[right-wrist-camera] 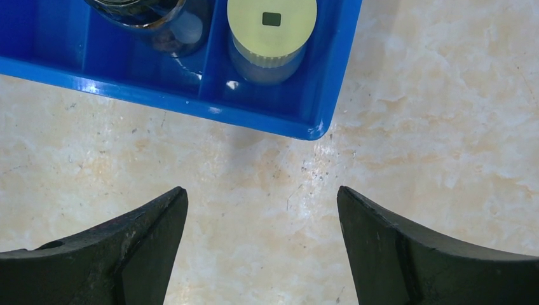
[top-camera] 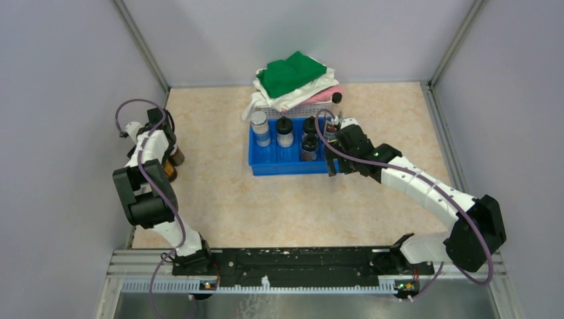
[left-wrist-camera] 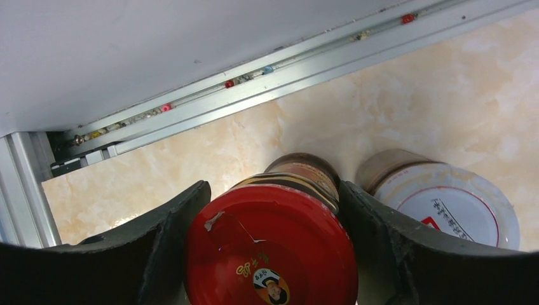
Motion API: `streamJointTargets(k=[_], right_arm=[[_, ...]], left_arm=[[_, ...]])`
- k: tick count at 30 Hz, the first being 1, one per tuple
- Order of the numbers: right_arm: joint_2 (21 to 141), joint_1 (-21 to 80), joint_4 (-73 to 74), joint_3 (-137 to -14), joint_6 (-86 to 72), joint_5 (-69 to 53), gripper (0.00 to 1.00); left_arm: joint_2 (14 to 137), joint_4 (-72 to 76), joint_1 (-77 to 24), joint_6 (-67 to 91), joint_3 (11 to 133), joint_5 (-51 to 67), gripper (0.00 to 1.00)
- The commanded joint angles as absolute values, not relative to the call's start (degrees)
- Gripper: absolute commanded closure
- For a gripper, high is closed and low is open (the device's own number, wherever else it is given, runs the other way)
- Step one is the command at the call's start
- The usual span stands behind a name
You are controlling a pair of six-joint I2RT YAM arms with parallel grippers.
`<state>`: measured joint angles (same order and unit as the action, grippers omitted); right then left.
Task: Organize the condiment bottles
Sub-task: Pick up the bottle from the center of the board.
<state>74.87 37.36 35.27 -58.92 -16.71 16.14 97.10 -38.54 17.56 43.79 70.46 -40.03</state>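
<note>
Well to the left of the blue tray (top-camera: 266, 166), by the table's edge rail, the left gripper (left-wrist-camera: 273, 197) has its fingers (left-wrist-camera: 166, 244) pressed against both sides of a red-capped jar (left-wrist-camera: 270, 251) that stands on the table (top-camera: 219, 199). A white-lidded jar (left-wrist-camera: 448, 206) stands just beside it, on its far side. The right gripper (right-wrist-camera: 262, 197) hangs spread wide and holding nothing over bare table just off the tray's near right corner. In that corner compartment stands a cream-capped bottle (right-wrist-camera: 271, 28), with a dark glass bottle (right-wrist-camera: 152, 25) in the compartment next to it. Further left in the tray stand a silver-capped jar (top-camera: 259, 126) and a black-capped bottle (top-camera: 284, 131), each upright. A taller bottle (top-camera: 336, 105) with a black cap stands at the tray's far right corner; whether it is inside the tray cannot be told. A white basket (top-camera: 292, 109) of cloths touches the tray's far side.
</note>
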Motion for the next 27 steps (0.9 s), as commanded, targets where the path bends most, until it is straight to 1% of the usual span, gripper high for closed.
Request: streamJointTargets(k=[1,8,15,19,27], right_arm=[[73.24,37.71,33.84,-58.67,-17.42,15.43,0.14],[72.73,37.72,33.14,-58.26,-17.96,15.2,0.14],[71.54,37.74,33.0,-58.18,-18.71,15.21,0.14],[70.12,37.72,33.46,-57.79,-18.81,16.06,0.14],[68.06,37.75,32.9,-55.8,-19.81,16.41,0.14]], left_arm=[[96.33,-37.22,16.64,42.62,67.2,-28.85,1.0],[93.41,-34.48,12.17,38.09,64.22,-23.25,1.0],[93.53,-31.44,0.54,34.13,64.5,-23.43,1.0],[92.79,-26.19,-6.82,30.88,63.11,-18.94,1.0],[93.62,-20.96,-15.79,26.3,63.67,-13.59,1.0]])
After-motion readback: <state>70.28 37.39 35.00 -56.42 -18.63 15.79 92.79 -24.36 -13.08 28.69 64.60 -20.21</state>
